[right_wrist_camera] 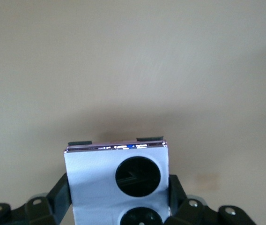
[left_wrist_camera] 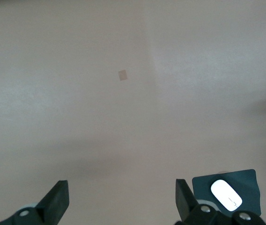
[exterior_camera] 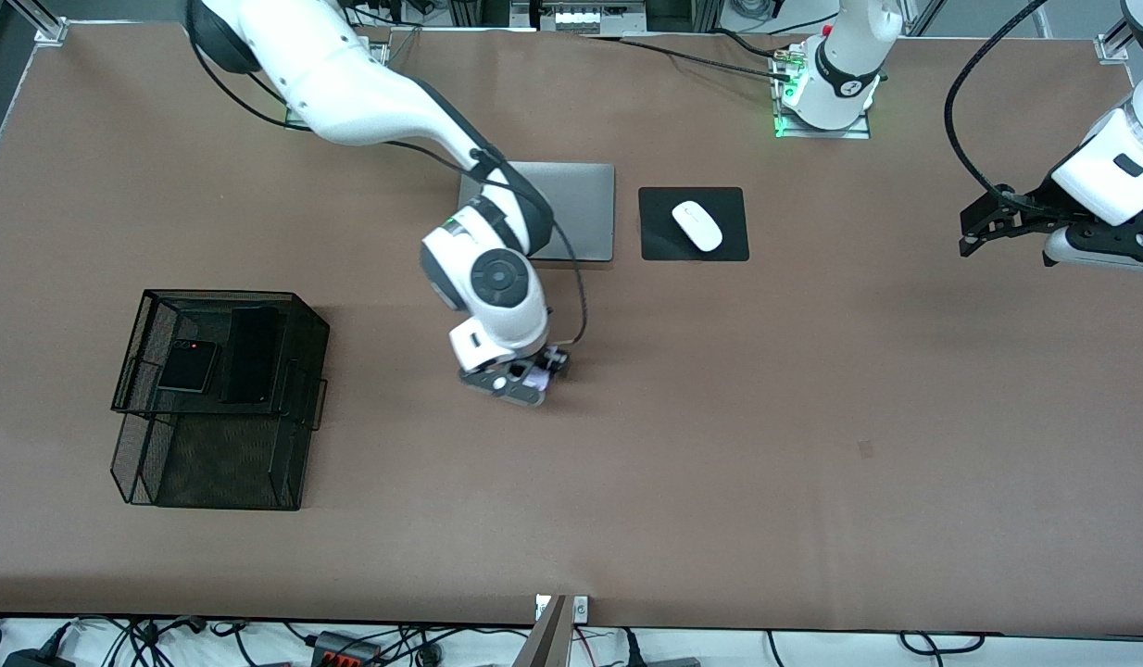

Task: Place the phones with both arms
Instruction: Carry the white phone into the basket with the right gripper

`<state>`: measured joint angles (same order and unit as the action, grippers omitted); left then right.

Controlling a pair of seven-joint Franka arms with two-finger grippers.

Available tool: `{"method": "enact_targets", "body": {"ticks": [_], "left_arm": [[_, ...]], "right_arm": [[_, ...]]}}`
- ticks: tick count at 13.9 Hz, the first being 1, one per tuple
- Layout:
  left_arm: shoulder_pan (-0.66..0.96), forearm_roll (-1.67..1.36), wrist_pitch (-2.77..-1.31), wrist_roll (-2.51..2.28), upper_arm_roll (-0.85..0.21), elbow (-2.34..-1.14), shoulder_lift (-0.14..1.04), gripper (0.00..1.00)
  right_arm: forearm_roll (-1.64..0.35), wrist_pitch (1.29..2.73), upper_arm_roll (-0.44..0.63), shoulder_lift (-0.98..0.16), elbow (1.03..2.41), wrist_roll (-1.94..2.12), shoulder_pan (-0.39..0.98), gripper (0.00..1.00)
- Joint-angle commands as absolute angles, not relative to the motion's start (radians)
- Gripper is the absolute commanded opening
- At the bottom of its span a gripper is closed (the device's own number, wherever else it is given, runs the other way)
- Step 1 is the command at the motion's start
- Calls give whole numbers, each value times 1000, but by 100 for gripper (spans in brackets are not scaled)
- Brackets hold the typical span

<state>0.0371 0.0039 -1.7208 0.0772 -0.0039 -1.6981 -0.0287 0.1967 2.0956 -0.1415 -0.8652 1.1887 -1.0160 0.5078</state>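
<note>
Wire-mesh black tray [exterior_camera: 210, 463] is sitting lowest; my right gripper [exterior_camera: 521, 380] is pinching the squarish, smooth lilac-white phone [right_wrist_camera: 116, 183], while my left gripper [exterior_camera: 1007, 222] is waiting spread.

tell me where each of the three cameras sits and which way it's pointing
Front view: high across the table, facing both arms; right gripper low at mid-table, left gripper waiting.
Left wrist view: on the left arm, looking down past open fingers at bare table.
Right wrist view: on the right arm; fingers clamp the lilac-white phone.
Shared: front and left wrist views both show the mouse on its pad.
</note>
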Motion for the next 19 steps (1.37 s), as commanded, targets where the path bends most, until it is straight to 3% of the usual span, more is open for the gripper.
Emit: {"method": "enact_targets", "body": {"ticks": [1,11,19], "left_arm": [[37,21,-1697,75,-6,-1666,-14,100],[40,20,-1694,75,-8,-1666,-17,100],[40,8,-1694,57,-6,-1666,-15,100]], "right_arm": [[209,2007,-71,-865,1114,-892,477,19],[201,1930,-66,-792,1112,-382,163,20],[199,2011,-63,-819,1117,-137,-21,20]]}}
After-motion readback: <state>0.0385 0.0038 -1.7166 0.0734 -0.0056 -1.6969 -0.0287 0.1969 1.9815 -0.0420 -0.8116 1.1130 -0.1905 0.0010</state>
